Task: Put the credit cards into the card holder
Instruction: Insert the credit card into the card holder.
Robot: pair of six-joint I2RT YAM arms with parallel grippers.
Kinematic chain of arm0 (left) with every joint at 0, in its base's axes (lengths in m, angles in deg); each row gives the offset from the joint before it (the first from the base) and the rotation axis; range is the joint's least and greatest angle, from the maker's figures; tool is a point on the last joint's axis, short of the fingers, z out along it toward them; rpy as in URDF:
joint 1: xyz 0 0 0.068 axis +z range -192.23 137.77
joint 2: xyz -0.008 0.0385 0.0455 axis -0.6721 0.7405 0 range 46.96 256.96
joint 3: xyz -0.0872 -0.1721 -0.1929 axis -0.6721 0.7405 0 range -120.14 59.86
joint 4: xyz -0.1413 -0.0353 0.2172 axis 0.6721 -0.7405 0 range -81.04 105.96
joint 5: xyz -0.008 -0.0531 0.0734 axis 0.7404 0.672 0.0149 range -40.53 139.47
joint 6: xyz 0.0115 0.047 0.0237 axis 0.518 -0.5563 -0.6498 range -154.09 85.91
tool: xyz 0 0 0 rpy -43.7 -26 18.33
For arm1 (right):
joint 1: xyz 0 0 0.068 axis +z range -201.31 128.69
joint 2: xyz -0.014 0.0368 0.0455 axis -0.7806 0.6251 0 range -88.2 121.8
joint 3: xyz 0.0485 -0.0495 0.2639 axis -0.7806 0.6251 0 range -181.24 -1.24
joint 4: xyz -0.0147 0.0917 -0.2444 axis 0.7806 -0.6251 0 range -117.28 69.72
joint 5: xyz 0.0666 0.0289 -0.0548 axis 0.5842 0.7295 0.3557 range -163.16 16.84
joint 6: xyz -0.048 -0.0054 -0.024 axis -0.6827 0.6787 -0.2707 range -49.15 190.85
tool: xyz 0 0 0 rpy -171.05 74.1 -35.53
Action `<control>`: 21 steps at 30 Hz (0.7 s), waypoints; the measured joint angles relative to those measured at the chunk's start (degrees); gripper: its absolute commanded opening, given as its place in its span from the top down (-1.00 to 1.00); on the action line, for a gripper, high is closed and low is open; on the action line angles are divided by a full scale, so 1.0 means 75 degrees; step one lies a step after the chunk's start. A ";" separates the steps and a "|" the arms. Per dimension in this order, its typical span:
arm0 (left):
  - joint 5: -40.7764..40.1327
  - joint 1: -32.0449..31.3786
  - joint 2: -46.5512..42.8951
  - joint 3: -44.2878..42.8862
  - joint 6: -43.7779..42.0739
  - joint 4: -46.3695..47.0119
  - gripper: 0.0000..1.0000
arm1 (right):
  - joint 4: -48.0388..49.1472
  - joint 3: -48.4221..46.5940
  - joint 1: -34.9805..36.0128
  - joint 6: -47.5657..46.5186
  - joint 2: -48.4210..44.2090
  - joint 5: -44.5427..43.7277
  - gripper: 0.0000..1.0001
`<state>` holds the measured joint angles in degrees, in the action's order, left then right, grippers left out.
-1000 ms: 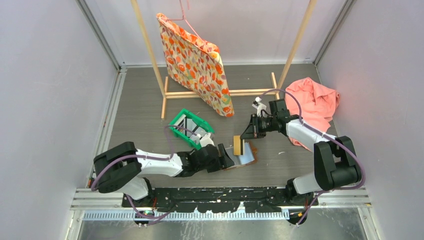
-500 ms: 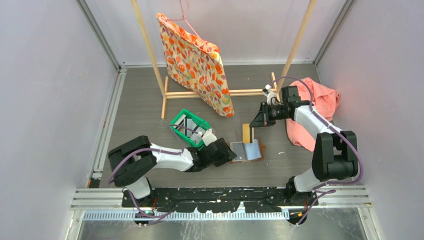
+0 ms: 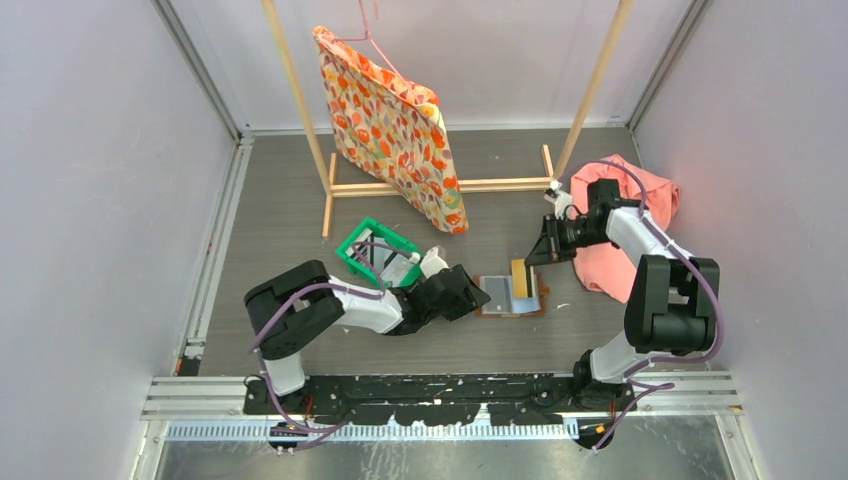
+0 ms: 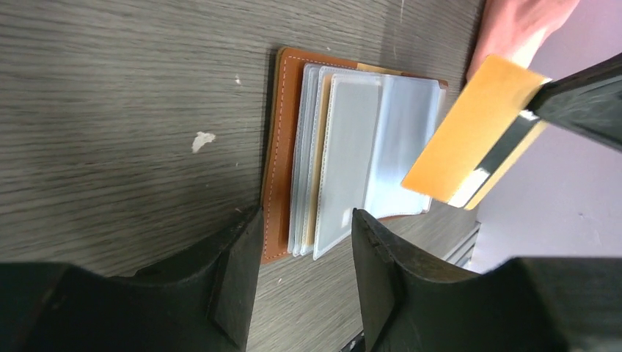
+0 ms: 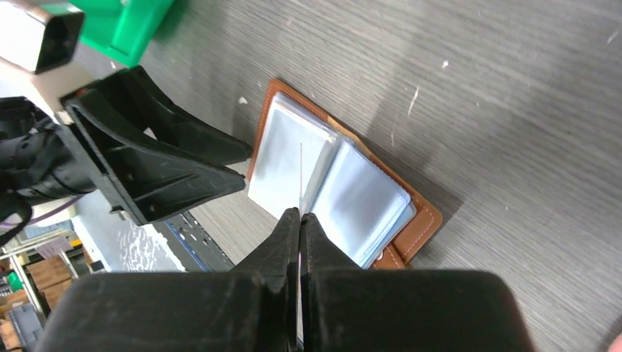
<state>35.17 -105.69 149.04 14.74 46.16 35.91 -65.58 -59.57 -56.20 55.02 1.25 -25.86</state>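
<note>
The brown leather card holder (image 3: 510,298) lies open on the grey table, its clear sleeves facing up; it also shows in the left wrist view (image 4: 276,147) and the right wrist view (image 5: 419,220). My right gripper (image 3: 542,254) is shut on a gold-yellow credit card (image 3: 520,277) and holds it on edge just above the open sleeves. That card shows broadside in the left wrist view (image 4: 469,139) and edge-on in the right wrist view (image 5: 301,176), at the gripper (image 5: 301,218). My left gripper (image 4: 304,220) is open and empty, with its tips at the holder's left edge (image 3: 478,296).
A green plastic bin (image 3: 380,252) stands just left of the holder, behind my left wrist; what it holds is too small to tell. A pink cloth (image 3: 632,205) lies at the right. A wooden rack (image 3: 330,190) with a floral bag (image 3: 400,130) stands at the back.
The left arm has reached to the right, and the card holder has shifted right with it. The right gripper has carried the gold card back and to the right, staying above the holder.
</note>
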 measured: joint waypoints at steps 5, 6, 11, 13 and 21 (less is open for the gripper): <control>0.0323 0.0032 0.0233 0.0125 -0.0125 0.0831 -0.06 | 0.0262 0.0405 0.0029 0.0361 -0.0108 -0.0603 0.98; 0.0388 0.0035 0.0271 0.0149 -0.0166 0.0973 -0.07 | 0.0329 0.0402 0.0041 0.0443 -0.0090 -0.0740 0.98; 0.0568 0.0044 0.0338 0.0262 -0.0353 0.1399 -0.10 | 0.0565 0.0391 0.0044 0.0836 0.0149 -0.1241 0.98; 0.0653 0.0070 0.0347 0.0294 -0.0396 0.1495 -0.11 | 0.0656 0.0391 0.0044 0.0979 0.0256 -0.1381 0.98; 0.1017 0.0256 0.0437 0.0417 -0.0522 0.1944 -0.12 | 0.0787 0.0213 0.0245 0.1282 0.0752 -0.1597 0.98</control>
<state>42.79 -103.77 152.32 17.87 42.25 50.49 -59.68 -57.97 -54.36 64.63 6.89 -37.83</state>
